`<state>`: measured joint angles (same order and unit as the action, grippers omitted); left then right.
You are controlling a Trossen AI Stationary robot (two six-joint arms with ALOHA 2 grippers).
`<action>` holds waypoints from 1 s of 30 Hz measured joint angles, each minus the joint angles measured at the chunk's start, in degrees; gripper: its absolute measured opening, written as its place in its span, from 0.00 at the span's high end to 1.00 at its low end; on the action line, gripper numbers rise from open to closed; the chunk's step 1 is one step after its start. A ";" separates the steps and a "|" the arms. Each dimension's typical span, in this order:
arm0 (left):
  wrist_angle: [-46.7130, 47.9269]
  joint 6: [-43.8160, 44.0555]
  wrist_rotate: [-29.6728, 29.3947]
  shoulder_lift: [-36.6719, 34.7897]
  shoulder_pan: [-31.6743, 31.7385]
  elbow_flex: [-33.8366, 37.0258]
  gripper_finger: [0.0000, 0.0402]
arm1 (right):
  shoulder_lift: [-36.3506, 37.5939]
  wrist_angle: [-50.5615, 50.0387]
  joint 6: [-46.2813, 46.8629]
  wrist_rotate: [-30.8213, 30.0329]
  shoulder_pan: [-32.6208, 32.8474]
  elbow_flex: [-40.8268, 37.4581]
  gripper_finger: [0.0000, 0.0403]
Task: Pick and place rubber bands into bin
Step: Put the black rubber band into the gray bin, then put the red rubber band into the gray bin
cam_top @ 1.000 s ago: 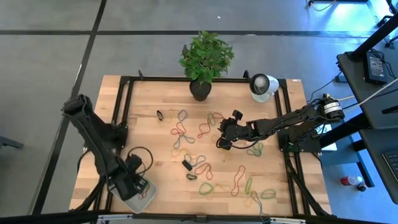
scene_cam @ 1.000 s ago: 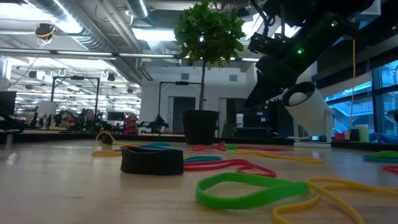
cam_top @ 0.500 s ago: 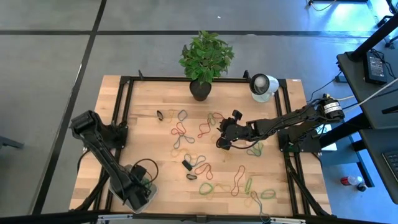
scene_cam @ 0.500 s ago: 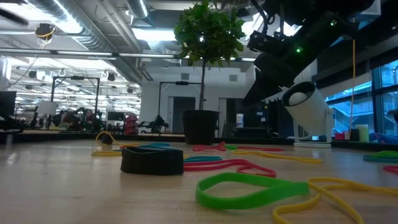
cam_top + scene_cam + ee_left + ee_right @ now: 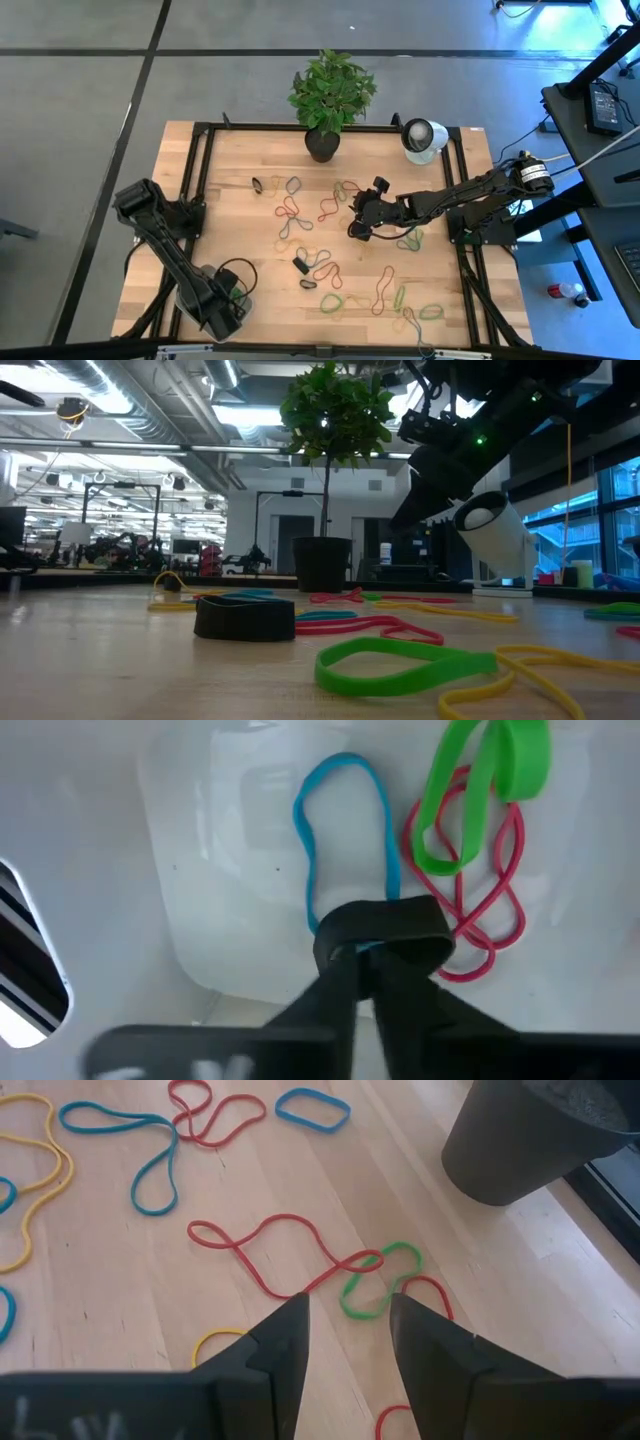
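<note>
I see the bin [image 5: 120, 850] at the table's near-left corner, almost wholly covered in the high view by the left gripper [image 5: 222, 312] that hangs over it. Through the left wrist camera its whitish floor holds a blue band [image 5: 345, 830], a green band [image 5: 480, 790] and a red band [image 5: 490, 890], the green lying across the red. The left gripper's [image 5: 378, 935] fingers are pressed together just above the near end of the blue loop; I cannot tell whether they pinch it. The rest of the rubber bands [image 5: 330, 270] lie scattered over the middle and right of the wooden table [image 5: 240, 160], well apart from the bin, with a wide black band [image 5: 301, 265] among them. The right gripper [image 5: 357, 228] hovers over the table's middle-right, its fingers [image 5: 280, 1345] standing apart with nothing between them; its wrist camera looks down on a red band [image 5: 270, 1250] hooked through a green one [image 5: 375, 1280], near the dark plant pot [image 5: 530, 1135]. At the far edge stands the potted plant [image 5: 330, 95], with a white round device [image 5: 422, 137] beside it.
</note>
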<state>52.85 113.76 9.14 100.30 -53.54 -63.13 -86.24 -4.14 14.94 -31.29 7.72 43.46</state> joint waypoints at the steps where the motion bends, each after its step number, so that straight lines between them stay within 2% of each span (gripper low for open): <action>1: 0.01 -0.33 0.00 -0.18 0.00 0.00 0.98 | 0.00 0.00 0.02 -0.02 0.00 0.00 0.64; 7: 1.66 -0.46 -1.88 -3.63 0.00 0.00 1.00 | 0.00 0.00 0.24 -0.02 0.00 0.00 0.64; 12: 5.29 0.32 -10.11 -9.18 0.00 0.00 0.99 | 0.00 0.00 0.26 0.00 0.00 0.00 0.64; 15: 6.52 -4.58 -20.61 -12.50 0.00 -0.02 1.00 | 0.00 0.00 0.53 -0.01 0.00 0.00 0.64; 21: 6.53 -24.05 -47.35 -16.63 0.71 -0.02 0.99 | 0.00 -0.04 1.35 -0.01 -0.01 0.00 0.64; 23: 7.08 -29.09 -52.12 -17.20 2.30 -0.04 0.99 | 0.00 -0.07 1.35 -0.02 0.00 0.00 0.64; 25: 7.35 -32.91 -53.09 -17.31 5.24 -0.04 1.00 | 0.00 -0.18 1.39 -0.01 0.00 0.00 0.64; 30: 6.32 -44.99 -50.79 -15.32 15.51 -0.04 0.99 | 0.00 -1.21 2.63 0.00 0.00 0.00 0.64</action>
<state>59.17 68.77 -41.64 84.98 -38.03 -63.18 -86.24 -5.36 17.57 -31.29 7.73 43.46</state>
